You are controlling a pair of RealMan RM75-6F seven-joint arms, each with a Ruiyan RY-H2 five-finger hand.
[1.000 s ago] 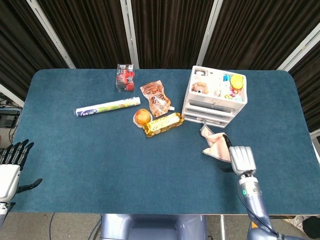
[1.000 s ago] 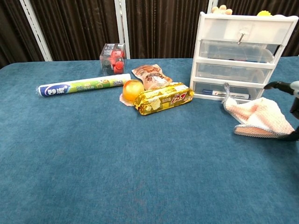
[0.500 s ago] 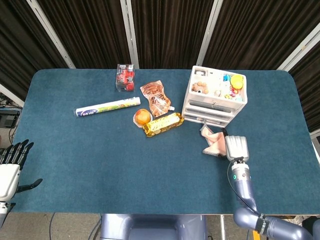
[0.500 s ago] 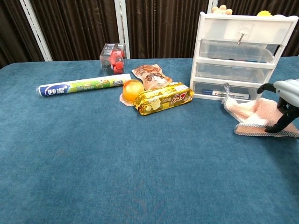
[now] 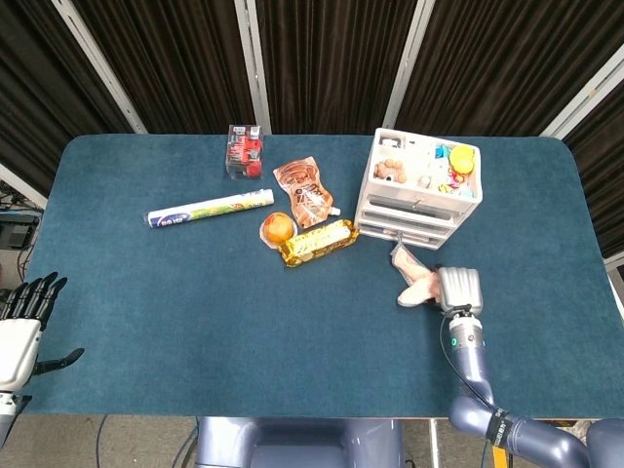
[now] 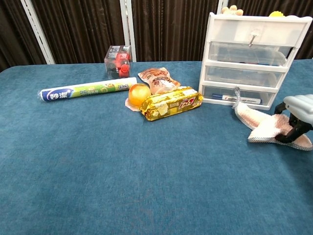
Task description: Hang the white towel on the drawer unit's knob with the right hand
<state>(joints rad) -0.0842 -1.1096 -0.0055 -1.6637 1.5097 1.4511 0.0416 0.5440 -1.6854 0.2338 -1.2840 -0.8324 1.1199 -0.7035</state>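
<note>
right hand (image 6: 295,119) closing on crumpled white cloth towel (image 6: 259,123), trailing left towards white plastic drawer unit (image 6: 249,58) behind.

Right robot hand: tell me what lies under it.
Under the right robot hand lies the white towel, bunched on the blue table in front of the drawer unit. The fingers curl down into the cloth; the part of the towel beneath the palm is hidden.
</note>
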